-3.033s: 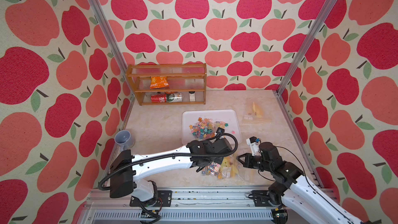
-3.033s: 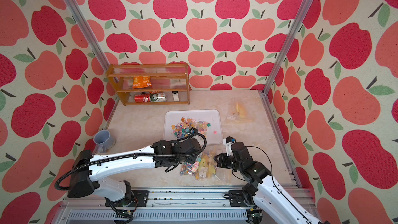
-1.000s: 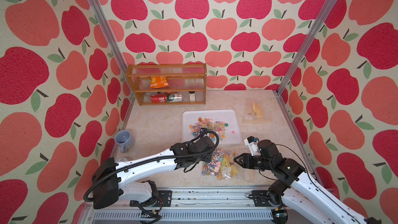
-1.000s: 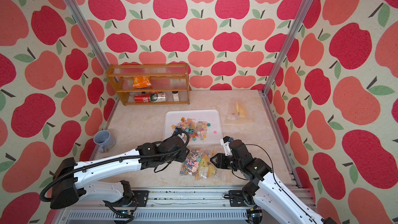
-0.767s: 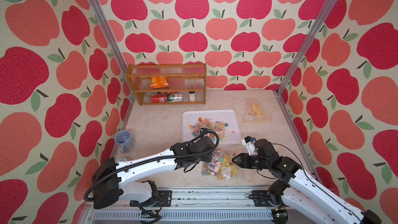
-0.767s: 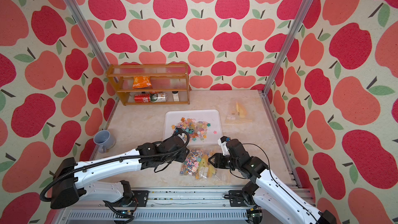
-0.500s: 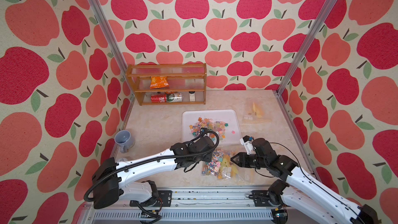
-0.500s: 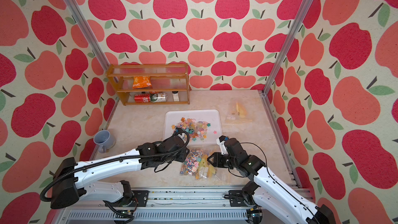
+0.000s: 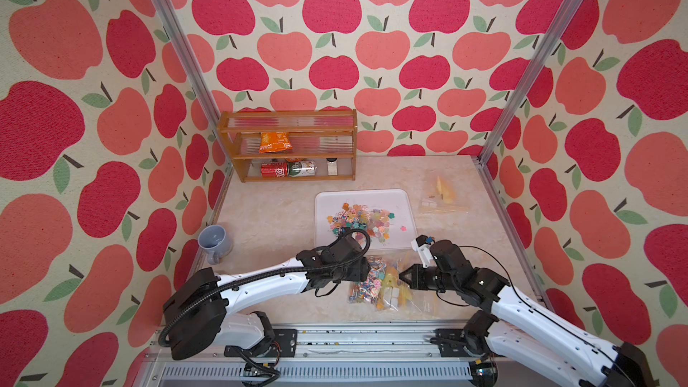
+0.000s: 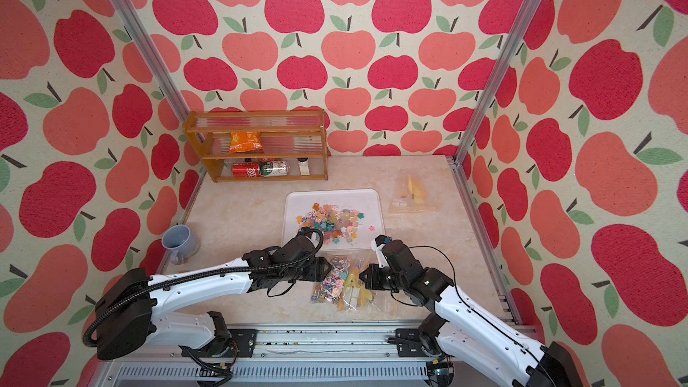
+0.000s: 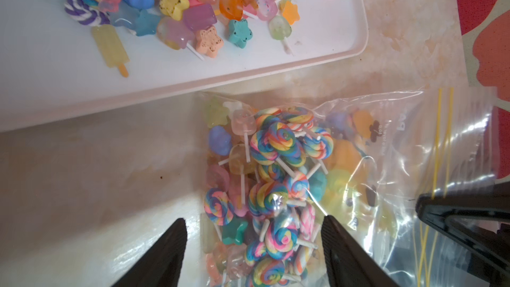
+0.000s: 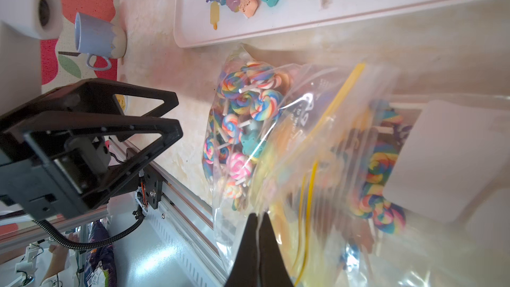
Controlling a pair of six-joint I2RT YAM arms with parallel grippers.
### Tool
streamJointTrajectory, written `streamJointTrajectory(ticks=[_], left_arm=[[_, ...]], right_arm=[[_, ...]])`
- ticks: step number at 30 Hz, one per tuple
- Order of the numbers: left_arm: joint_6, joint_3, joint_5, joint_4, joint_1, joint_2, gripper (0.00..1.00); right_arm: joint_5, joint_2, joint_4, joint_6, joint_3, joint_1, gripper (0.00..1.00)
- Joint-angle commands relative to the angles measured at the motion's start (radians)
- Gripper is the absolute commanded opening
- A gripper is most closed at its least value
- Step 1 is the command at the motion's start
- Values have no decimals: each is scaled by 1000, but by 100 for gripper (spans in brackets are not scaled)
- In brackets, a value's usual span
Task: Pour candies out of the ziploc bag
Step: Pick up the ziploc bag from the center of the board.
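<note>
A grey-blue ceramic mug stands at the desk's left edge, beside the apple-patterned wall. Behind it, against the back wall, is a wooden shelf rack with ribbed clear boards; an orange snack packet sits on its middle level and a red drink can lies on the lowest.

The left end effector reaches in from the left, low over the desk. Its jaws stand wide apart, and the sealed bottom end of the ziploc bag lies between its black fingers without being squeezed.

Past it, mid-desk, a white rounded-corner plastic tray holds a loose heap of candies: star, flower and ice-lolly shapes in many colours.

The clear ziploc bag lies on the desk just in front of the tray, near the front rail. More candies, mostly rainbow-swirled lollipops on pale sticks, are packed inside it.

The right end effector meets the bag from the right, its jaws closed on the clear film near the yellow zip strip.

Near the back right corner lies another clear plastic bag with yellow pieces.
</note>
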Motion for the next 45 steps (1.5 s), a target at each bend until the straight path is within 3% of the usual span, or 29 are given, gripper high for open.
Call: streamJointTrajectory(ticks=[1, 11, 18, 25, 33, 45], left_arm=[[-43, -62, 98, 123, 33, 31, 75], [-31, -82, 188, 213, 44, 139, 71], [-41, -70, 264, 245, 48, 203, 64], [-52, -70, 293, 259, 60, 237, 23], [-49, -81, 264, 243, 61, 188, 0], [-17, -66, 208, 167, 96, 27, 0]], right_arm=[[49, -8, 8, 5, 0, 10, 0], [171, -49, -128, -29, 52, -15, 0], [143, -31, -108, -23, 41, -43, 0], [130, -11, -77, -12, 34, -45, 0], [106, 22, -46, -29, 60, -45, 0], [60, 182, -10, -124, 236, -44, 0]])
